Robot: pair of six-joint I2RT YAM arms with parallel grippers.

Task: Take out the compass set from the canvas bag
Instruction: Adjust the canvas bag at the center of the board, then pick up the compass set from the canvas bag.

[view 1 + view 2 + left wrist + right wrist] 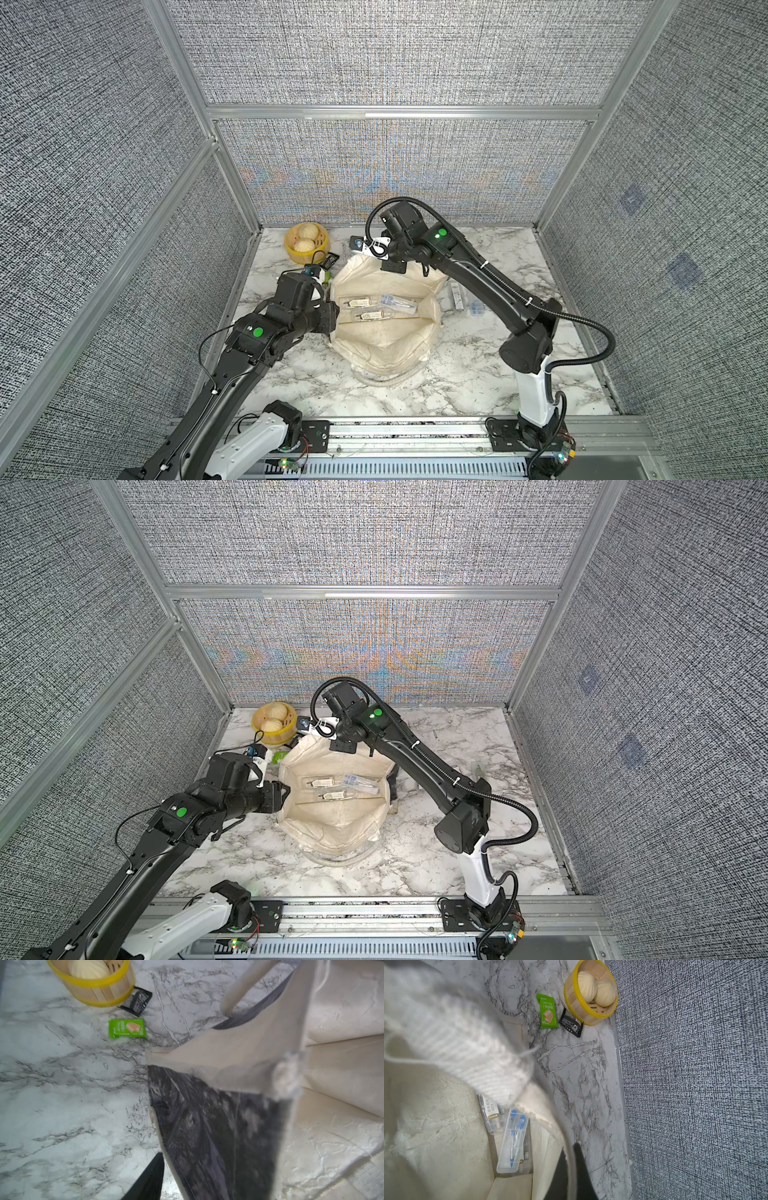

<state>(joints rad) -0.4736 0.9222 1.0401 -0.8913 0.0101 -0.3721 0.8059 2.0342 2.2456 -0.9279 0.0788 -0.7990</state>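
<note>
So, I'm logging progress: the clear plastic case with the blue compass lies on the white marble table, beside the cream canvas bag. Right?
No. The clear plastic case with the blue compass lies inside the cream canvas bag, not on the white marble table beside it; the right wrist view shows this.

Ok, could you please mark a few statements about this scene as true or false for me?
1. The compass set lies inside the canvas bag. True.
2. The yellow basket is empty. False: it holds two pale buns.
3. The right gripper is shut on the bag's rim. True.
4. The green packet lies inside the bag. False: it lies on the table, beside a black packet.
</note>
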